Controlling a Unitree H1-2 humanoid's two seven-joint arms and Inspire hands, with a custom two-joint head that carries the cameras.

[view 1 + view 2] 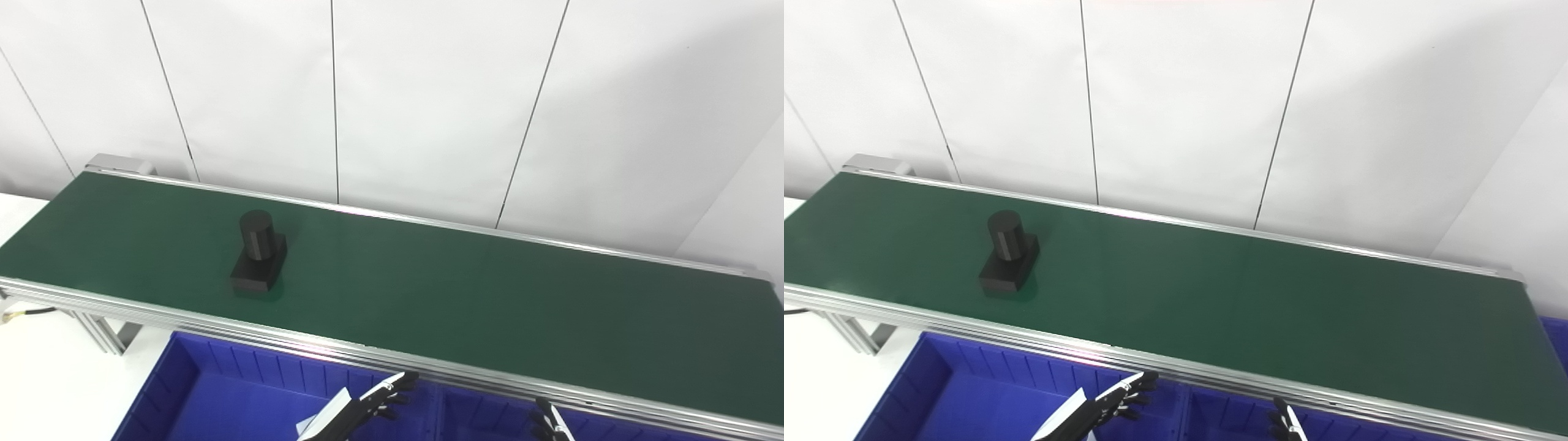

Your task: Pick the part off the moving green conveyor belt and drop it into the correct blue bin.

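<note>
A black part, a short upright cylinder on a flat rectangular base, stands on the green conveyor belt towards its left end. My left hand hovers low at the bottom edge over the left blue bin, fingers apart and holding nothing, well to the right of and nearer than the part. Only the fingertips of my right hand poke up at the bottom edge, over the right blue bin. They are spread and hold nothing.
The belt's aluminium rails run along its front and back edges. A white panelled wall rises behind it. A white tabletop and the belt's metal leg lie at the lower left.
</note>
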